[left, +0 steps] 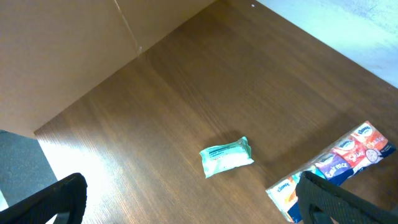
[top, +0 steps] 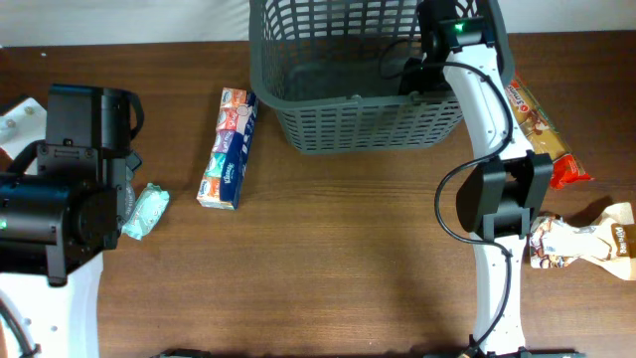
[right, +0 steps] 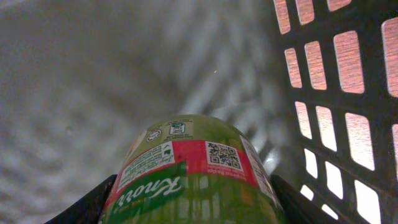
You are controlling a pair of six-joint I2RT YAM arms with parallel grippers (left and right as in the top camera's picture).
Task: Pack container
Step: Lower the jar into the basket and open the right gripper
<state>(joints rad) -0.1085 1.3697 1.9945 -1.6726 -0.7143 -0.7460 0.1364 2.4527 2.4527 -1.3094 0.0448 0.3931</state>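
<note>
Placement: right gripper (right: 193, 208) clasps a green Knorr pack (right: 186, 165) inside the container (top: 363, 124), release likely next; left gripper (left: 193, 205) hovers spread wide.

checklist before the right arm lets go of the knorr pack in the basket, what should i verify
1. Knorr pack gripped between the right fingers: ok
2. Pack inside the basket walls: ok
3. Basket floor ahead of the pack bare: ok
4. Pack resting on the floor: cannot tell
5. Open left fingers away from the basket, near the mint packet: ok
</note>
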